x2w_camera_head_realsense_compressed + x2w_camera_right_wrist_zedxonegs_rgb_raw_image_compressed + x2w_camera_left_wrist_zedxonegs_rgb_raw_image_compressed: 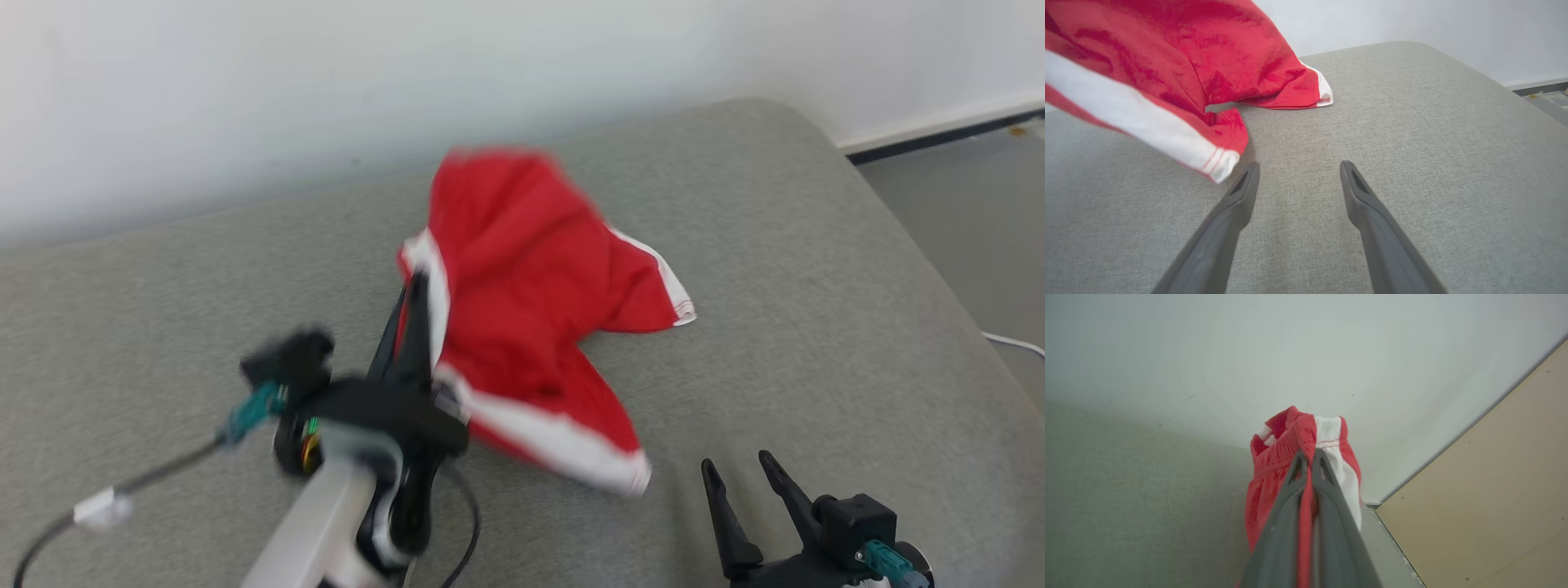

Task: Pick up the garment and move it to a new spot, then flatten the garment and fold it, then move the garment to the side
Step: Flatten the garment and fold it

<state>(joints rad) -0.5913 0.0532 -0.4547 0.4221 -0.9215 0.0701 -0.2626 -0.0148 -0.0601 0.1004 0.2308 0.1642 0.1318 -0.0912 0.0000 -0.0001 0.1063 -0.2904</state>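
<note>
Left gripper (416, 286) first: both dark fingers are pressed together on the garment (522, 269). The left wrist view shows red cloth sandwiched between them, with what looks like a gathered waistband and a white side stripe bunched just past the tips. The garment reads as red shorts with white trim. Most of it is raised off the grey cushion (816, 286). In the right wrist view the far leg hem touches the cushion, while the near, white-striped leg hangs just above it. That leg is close beside the right gripper (1299, 165). The head view is blurred around the arm and the cloth, so I cannot tell how high the pinch sits. The right gripper rests low at the near right of the cushion with its fingers spread wide, holding nothing and touching nothing I can see. My judgement is that the first step is in hand: pick up and move to a new spot. Flattening, folding and setting aside are not yet begun. The next move is a quick toss, with the left gripper letting the garment go in mid-swing. With a single pinch on slack cloth, I expect swing. I want the right gripper kept clear of the hanging leg, and the wall (326, 82) behind is near.
</note>
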